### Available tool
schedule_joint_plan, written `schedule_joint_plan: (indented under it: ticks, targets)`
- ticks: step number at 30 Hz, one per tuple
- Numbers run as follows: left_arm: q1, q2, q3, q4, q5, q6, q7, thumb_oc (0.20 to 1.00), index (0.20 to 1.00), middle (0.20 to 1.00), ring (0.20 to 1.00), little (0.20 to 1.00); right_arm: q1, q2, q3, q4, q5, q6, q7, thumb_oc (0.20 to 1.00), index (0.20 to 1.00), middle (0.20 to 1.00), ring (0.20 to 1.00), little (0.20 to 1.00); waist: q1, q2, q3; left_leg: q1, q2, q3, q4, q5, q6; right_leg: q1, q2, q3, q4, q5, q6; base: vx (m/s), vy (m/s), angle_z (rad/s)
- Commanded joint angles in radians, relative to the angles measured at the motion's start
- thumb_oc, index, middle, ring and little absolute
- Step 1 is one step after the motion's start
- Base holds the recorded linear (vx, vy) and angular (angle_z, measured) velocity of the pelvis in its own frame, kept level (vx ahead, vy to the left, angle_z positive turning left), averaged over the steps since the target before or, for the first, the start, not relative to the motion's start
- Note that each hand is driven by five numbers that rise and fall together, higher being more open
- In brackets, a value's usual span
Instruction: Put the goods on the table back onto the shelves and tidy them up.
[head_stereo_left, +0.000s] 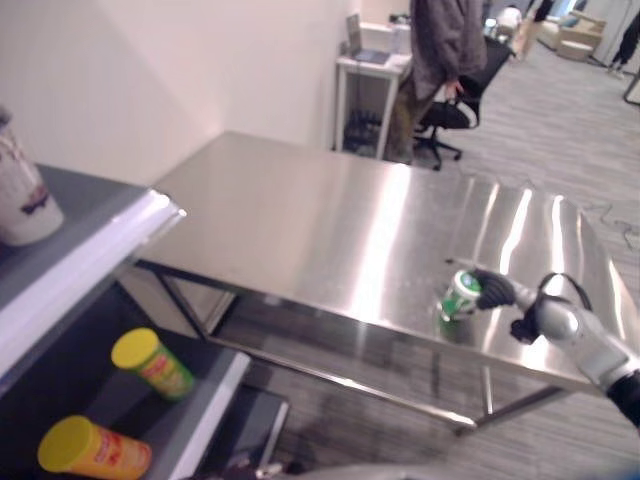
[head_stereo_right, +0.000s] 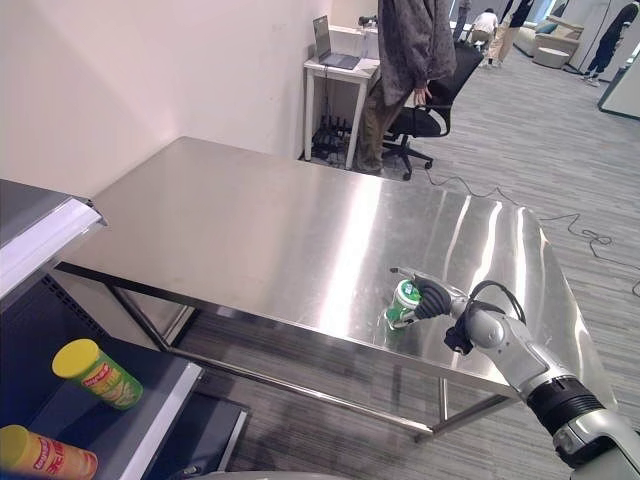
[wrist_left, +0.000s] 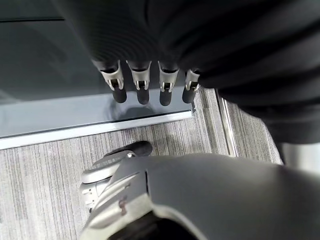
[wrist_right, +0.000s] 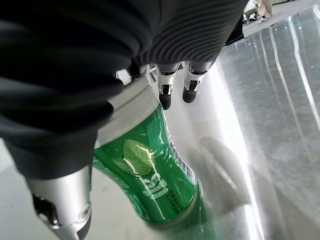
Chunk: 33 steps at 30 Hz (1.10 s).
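Note:
A green can (head_stereo_left: 460, 297) with a white top stands tilted near the front right edge of the steel table (head_stereo_left: 300, 220). My right hand (head_stereo_left: 493, 289) reaches it from the right. The can (wrist_right: 150, 175) lies against the palm, between the thumb (wrist_right: 60, 200) and the fingers (wrist_right: 166, 95), which stay nearly straight past its top. My left hand (wrist_left: 145, 85) hangs low, fingers relaxed and holding nothing, over a grey shelf board (wrist_left: 60, 120) and carpet.
Grey shelves (head_stereo_left: 90, 250) stand at my left. A white cup (head_stereo_left: 20, 200) is on the top board, and two yellow-lidded canisters (head_stereo_left: 152, 363) (head_stereo_left: 92, 450) lie lower down. Behind the table a person (head_stereo_right: 410, 50) stands by an office chair (head_stereo_right: 425, 115) and a white desk (head_stereo_right: 335, 70).

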Motion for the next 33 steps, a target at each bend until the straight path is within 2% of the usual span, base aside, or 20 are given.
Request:
schedule_joint_plan:
  ticks: [1,17,22,23,25,27,29,31,32,33]
  targets:
    - [-0.033,-0.048,-0.052,0.088,0.026,-0.004,-0.006,1.0,1.0,1.0,1.0,1.0,-0.046,0.02,-0.021,0.011,-0.028,-0.011,-0.021,0.2,0.2,0.2,0.2,0.2,0.061,-0.01,0.01,0.086,0.02,0.011,0.008,-0.134,-0.007,-0.031,0.003,0.013,0.008,-0.011,0.023,0.0,0.0,0.0]
    - [-0.031,-0.046,-0.049,0.086,0.041,-0.006,0.003,1.0,1.0,1.0,1.0,1.0,-0.016,0.022,-0.066,-0.009,-0.077,-0.013,-0.058,0.2,0.2,0.2,0.2,0.2,0.058,-0.01,0.006,0.089,0.017,0.015,0.008,-0.138,-0.003,-0.03,0.001,0.021,0.008,-0.007,0.025,0.0,0.0,0.0]
    - [-0.031,-0.051,-0.036,0.091,0.041,-0.008,0.002,1.0,1.0,1.0,1.0,1.0,0.027,-0.011,-0.195,-0.114,-0.033,-0.029,-0.105,0.2,0.2,0.2,0.2,0.2,0.054,-0.005,0.004,0.093,0.014,0.02,0.008,-0.145,0.002,-0.034,-0.001,0.033,0.009,-0.003,0.029,-0.01,0.03,-0.01]
    - [-0.027,-0.052,-0.023,0.093,0.036,-0.009,0.001,1.0,1.0,1.0,1.0,1.0,0.052,-0.033,-0.274,-0.186,-0.003,-0.04,-0.124,0.2,0.2,0.2,0.2,0.2,0.05,-0.004,0.002,0.097,0.012,0.021,0.008,-0.15,0.006,-0.036,-0.001,0.042,0.01,-0.001,0.031,-0.01,0.043,-0.05]
    - [-0.024,-0.054,-0.017,0.092,0.033,-0.011,-0.002,1.0,1.0,1.0,1.0,1.0,0.095,-0.051,-0.357,-0.261,0.02,-0.05,-0.134,0.2,0.2,0.2,0.2,0.2,0.052,-0.003,0.001,0.102,0.01,0.023,0.008,-0.154,0.011,-0.037,-0.003,0.051,0.015,-0.001,0.034,-0.01,0.052,-0.05]
    - [-0.023,-0.053,-0.015,0.09,0.031,-0.011,-0.004,1.0,1.0,1.0,1.0,1.0,0.115,-0.059,-0.399,-0.286,0.032,-0.054,-0.14,0.2,0.2,0.2,0.2,0.2,0.052,-0.003,0.001,0.104,0.008,0.023,0.008,-0.155,0.014,-0.038,-0.005,0.054,0.019,-0.001,0.036,-0.01,0.031,-0.05]
    - [-0.017,-0.054,-0.012,0.086,0.028,-0.011,-0.008,1.0,1.0,1.0,1.0,1.0,0.145,-0.065,-0.462,-0.32,0.046,-0.058,-0.147,0.2,0.2,0.2,0.2,0.2,0.052,-0.001,0.005,0.103,0.006,0.019,0.014,-0.159,0.024,-0.058,-0.011,0.059,0.057,-0.01,0.037,-0.08,0.049,-0.08]
    - [-0.02,-0.055,-0.002,0.073,0.01,-0.012,-0.009,1.0,1.0,1.0,1.0,1.0,0.139,-0.055,-0.498,-0.344,0.038,-0.058,-0.16,0.2,0.2,0.2,0.2,0.2,0.06,0.012,0.05,0.082,0.003,0.043,0.043,-0.165,0.044,-0.169,-0.018,0.04,0.215,-0.002,0.067,-0.21,0.05,-0.11]
    - [-0.021,-0.055,-0.001,0.073,0.009,-0.012,-0.009,1.0,1.0,1.0,1.0,1.0,0.136,-0.054,-0.496,-0.344,0.037,-0.058,-0.16,0.2,0.2,0.2,0.2,0.2,0.063,0.011,0.049,0.079,0.002,0.046,0.045,-0.166,0.045,-0.177,-0.018,0.043,0.224,-0.005,0.067,-0.23,-0.039,-0.39]
    - [-0.024,-0.047,0.018,0.075,-0.006,-0.007,-0.006,1.0,1.0,1.0,1.0,1.0,0.136,-0.032,-0.504,-0.369,0.022,-0.053,-0.161,0.2,0.2,0.2,0.2,0.2,0.067,0.017,0.086,0.058,0.008,0.034,0.068,-0.154,0.051,-0.264,-0.023,0.059,0.38,0.022,0.123,-0.15,-0.05,-0.52]
